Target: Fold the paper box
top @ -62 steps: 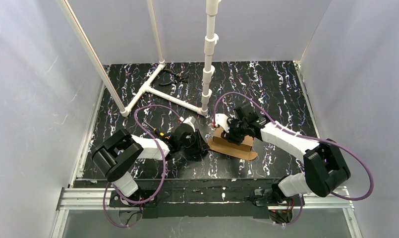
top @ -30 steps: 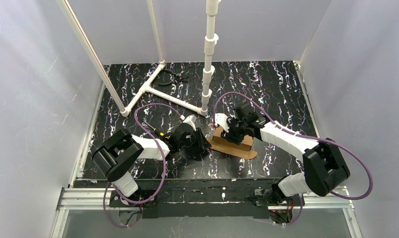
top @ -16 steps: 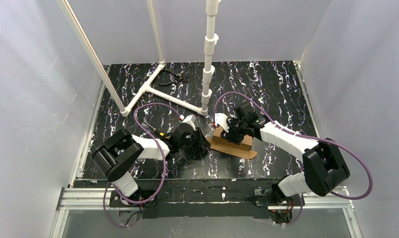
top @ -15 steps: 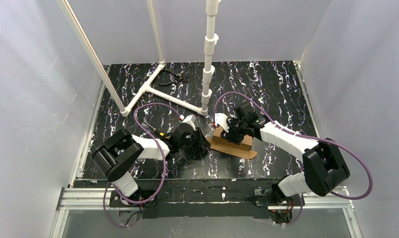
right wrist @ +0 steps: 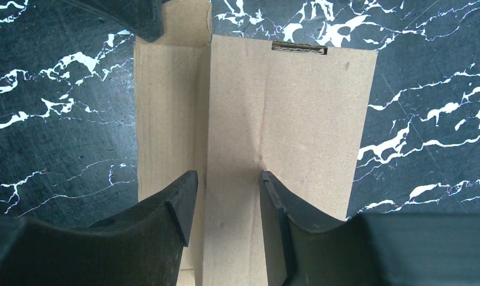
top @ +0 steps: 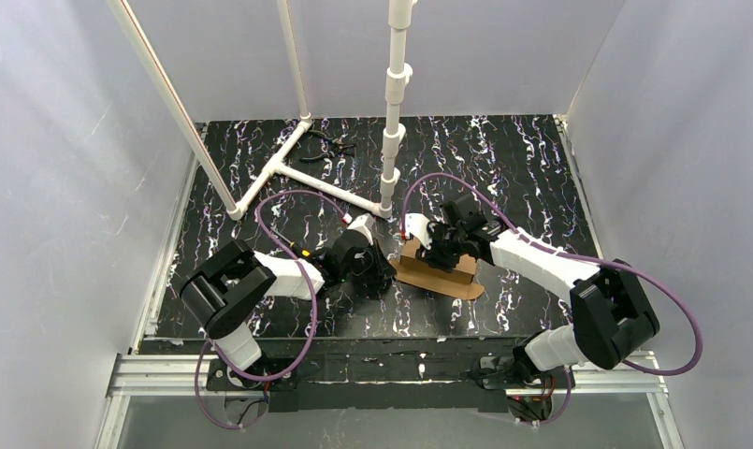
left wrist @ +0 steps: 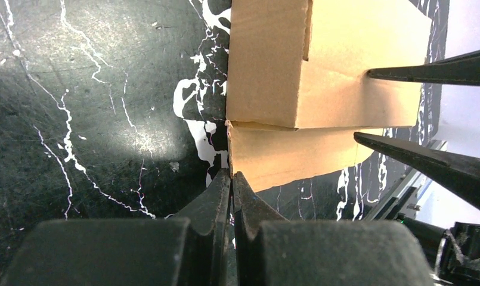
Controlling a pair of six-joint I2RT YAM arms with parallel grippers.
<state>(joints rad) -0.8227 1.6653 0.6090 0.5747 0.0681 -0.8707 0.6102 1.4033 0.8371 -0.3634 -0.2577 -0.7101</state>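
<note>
The paper box (top: 438, 271) is a plain brown cardboard piece, partly folded, lying on the black marbled table between the arms. In the left wrist view a raised folded panel (left wrist: 297, 65) sits above a flat flap (left wrist: 285, 161). My left gripper (top: 383, 267) is shut, and its tips (left wrist: 231, 174) touch the left edge of that flap. My right gripper (top: 438, 251) is open over the box top. Its fingers (right wrist: 183, 202) stand either side of a crease in the box panel (right wrist: 285, 113). The right gripper's fingertips (left wrist: 428, 71) also show in the left wrist view.
A white PVC pipe frame (top: 307, 178) lies at the back left, with an upright pipe (top: 391, 112) just behind the box. A small black tool (top: 330, 142) lies near the back wall. White walls close in three sides, and a metal rail (top: 391, 365) runs along the front.
My left gripper has crept right, up to the box's left edge. The box and my right gripper have barely moved.
</note>
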